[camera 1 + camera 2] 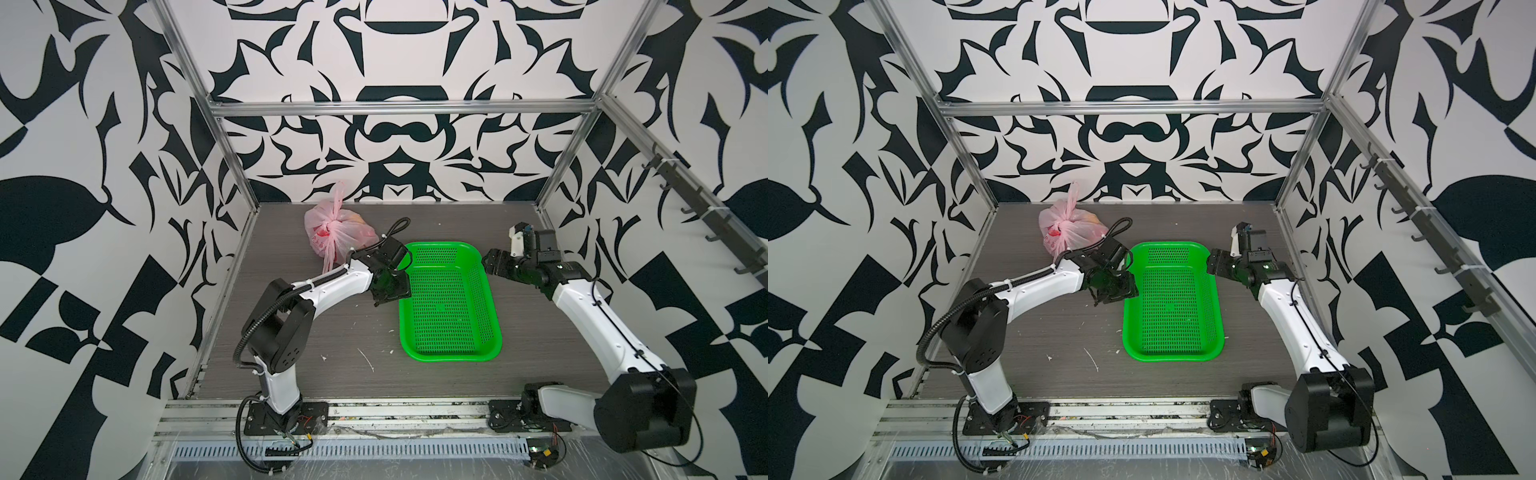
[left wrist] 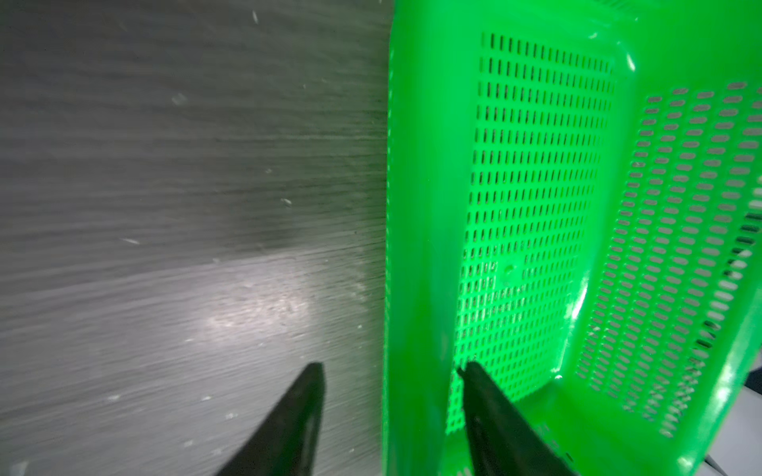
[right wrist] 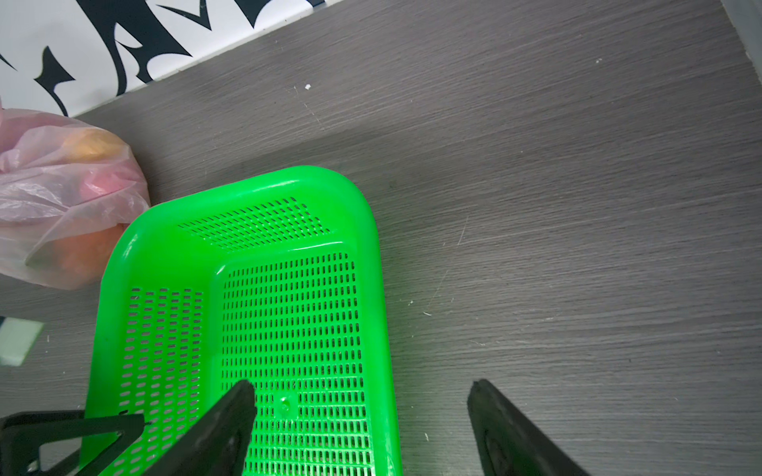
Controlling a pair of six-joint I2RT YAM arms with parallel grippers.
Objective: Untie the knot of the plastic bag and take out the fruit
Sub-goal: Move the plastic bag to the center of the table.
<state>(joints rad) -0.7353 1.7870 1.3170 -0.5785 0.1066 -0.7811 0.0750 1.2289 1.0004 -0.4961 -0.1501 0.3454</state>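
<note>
The pink plastic bag lies at the back left of the table, its knot still tied on top. Fruit shows through the plastic as orange and pink shapes. My left gripper is open. It is in front of the bag, with one finger on each side of the green basket's left rim. My right gripper is open too, and straddles the basket's right rim without touching it.
The green perforated basket stands mid-table between both arms, its back left corner close to the bag. Patterned walls and aluminium posts close in the back and sides. Small white scraps lie on the grey table.
</note>
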